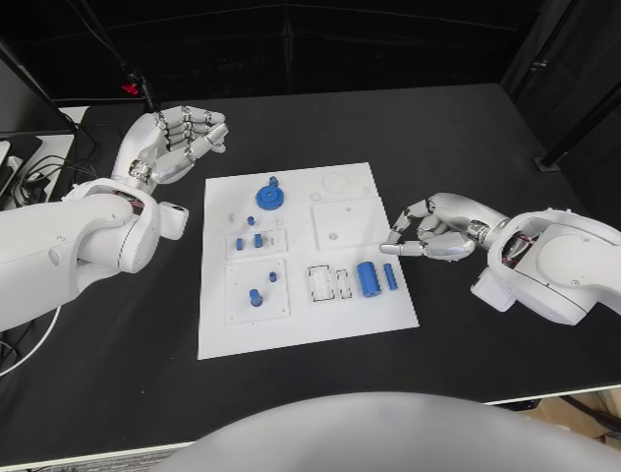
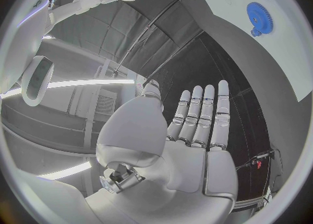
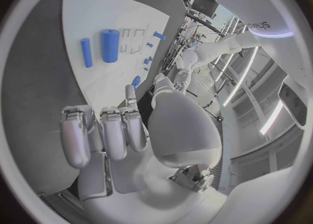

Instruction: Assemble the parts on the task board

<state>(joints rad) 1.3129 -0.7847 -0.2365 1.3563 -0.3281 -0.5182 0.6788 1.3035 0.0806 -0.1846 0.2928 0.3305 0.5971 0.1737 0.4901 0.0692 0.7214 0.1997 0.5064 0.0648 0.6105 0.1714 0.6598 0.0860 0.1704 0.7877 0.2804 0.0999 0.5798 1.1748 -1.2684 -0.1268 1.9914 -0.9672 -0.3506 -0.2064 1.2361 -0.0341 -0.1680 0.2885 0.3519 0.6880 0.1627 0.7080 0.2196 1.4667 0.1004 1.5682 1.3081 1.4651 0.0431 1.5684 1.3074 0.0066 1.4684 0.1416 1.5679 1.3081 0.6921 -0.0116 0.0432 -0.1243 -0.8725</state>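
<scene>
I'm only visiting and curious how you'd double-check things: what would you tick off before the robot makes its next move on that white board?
1. Left hand free, fingers apart, off the board: ok.
2. Right hand free: fingers curled in at the board's edge; nothing seen in them: ok.
3. Task board flat, unobstructed: ok.
4. Thick blue cylinder and thin blue pin lying loose, reachable: ok.
5. Blue gear seated properly: cannot tell.
</scene>
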